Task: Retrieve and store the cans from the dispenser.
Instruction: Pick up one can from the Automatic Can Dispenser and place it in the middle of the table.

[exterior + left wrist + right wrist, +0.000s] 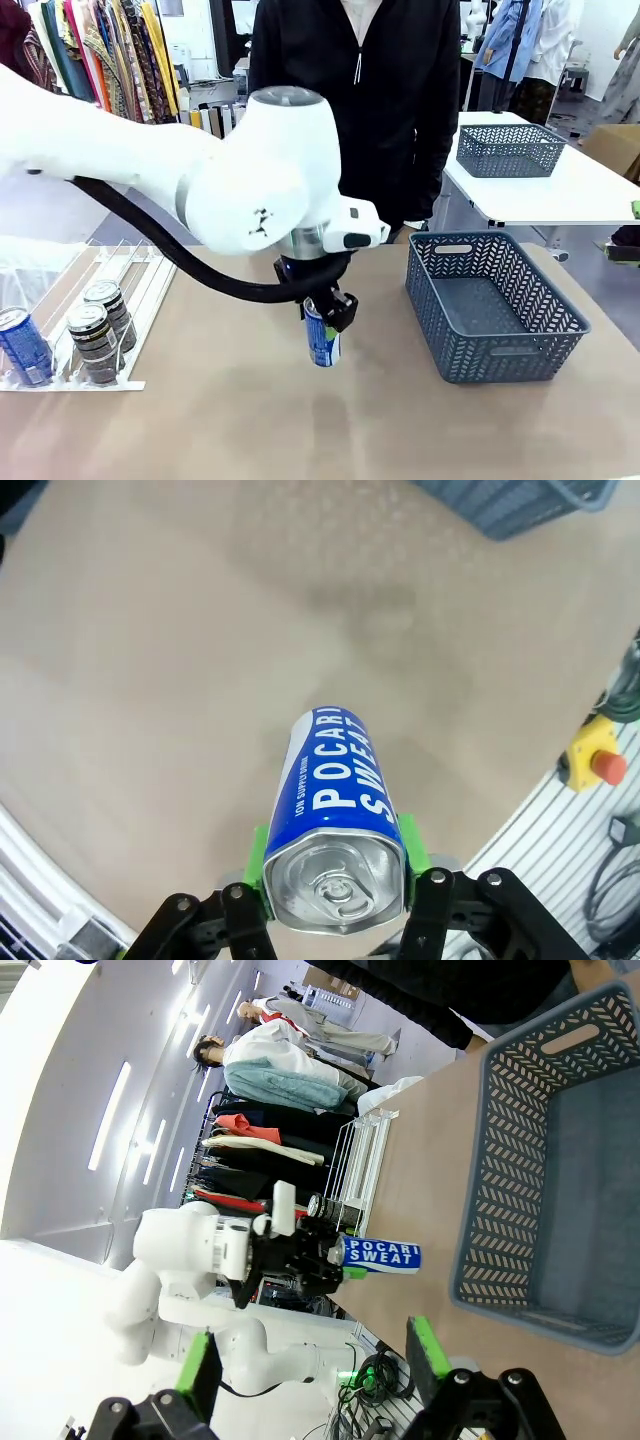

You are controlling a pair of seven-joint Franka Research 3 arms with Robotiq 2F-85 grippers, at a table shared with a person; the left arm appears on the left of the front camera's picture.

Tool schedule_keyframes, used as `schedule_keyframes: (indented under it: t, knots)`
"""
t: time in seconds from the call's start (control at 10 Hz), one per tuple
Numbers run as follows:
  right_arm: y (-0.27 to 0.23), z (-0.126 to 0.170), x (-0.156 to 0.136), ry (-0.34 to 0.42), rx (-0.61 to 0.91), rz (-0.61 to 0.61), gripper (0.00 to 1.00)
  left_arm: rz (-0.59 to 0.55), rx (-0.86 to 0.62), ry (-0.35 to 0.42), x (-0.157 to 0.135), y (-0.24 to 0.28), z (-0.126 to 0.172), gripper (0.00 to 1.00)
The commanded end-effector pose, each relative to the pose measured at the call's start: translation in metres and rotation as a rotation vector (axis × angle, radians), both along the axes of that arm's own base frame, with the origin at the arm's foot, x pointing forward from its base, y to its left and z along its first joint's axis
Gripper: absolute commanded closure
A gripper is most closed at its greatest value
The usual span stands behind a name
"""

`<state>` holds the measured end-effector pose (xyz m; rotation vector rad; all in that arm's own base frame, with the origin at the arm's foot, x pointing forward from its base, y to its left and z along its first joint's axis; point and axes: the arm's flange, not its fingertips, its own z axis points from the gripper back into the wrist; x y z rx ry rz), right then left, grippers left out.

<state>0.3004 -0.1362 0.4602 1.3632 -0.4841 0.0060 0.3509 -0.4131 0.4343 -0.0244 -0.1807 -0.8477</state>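
I log the dispenser far left with a blue can and two dark cans at its front, left gripper mid-table clamped on an upright Pocari Sweat can above the tabletop, grey basket to its right, right gripper spread wide, empty.

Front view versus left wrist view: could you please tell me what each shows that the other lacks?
Front view: the dispenser with three cans, and the person. Left wrist view: the silver top and POCARI SWEAT print of the blue can, and a red button. Both: the left gripper clamped on that can above the table, and the grey basket.
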Motion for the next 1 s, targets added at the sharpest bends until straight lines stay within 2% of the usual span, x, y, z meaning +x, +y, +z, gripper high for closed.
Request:
schedule_keyframes:
  t: [0.0,0.2,0.5,0.6,0.7,0.9]
  knots:
    - [0.001,0.003,0.002,-0.01,0.014,-0.007,0.0,0.006,0.04,0.016,0.019,-0.002,-0.014,1.0]
    - [0.001,0.003,0.002,-0.01,0.014,-0.007,0.0,0.0,0.043,0.031,0.031,-0.001,-0.024,1.0]
    - [0.001,0.003,0.002,-0.01,0.014,-0.007,0.0,0.001,0.061,0.04,0.033,-0.001,-0.027,1.0]
    - [0.001,0.003,0.002,-0.01,0.014,-0.007,0.0,0.002,0.067,0.048,0.035,0.0,-0.025,0.44]
    - [0.001,0.003,0.002,-0.01,0.014,-0.007,0.0,0.006,0.057,0.046,0.035,0.001,-0.022,0.0]
    - [0.001,0.003,0.002,-0.01,0.014,-0.007,0.0,0.039,0.02,0.003,0.033,0.013,-0.001,0.0]
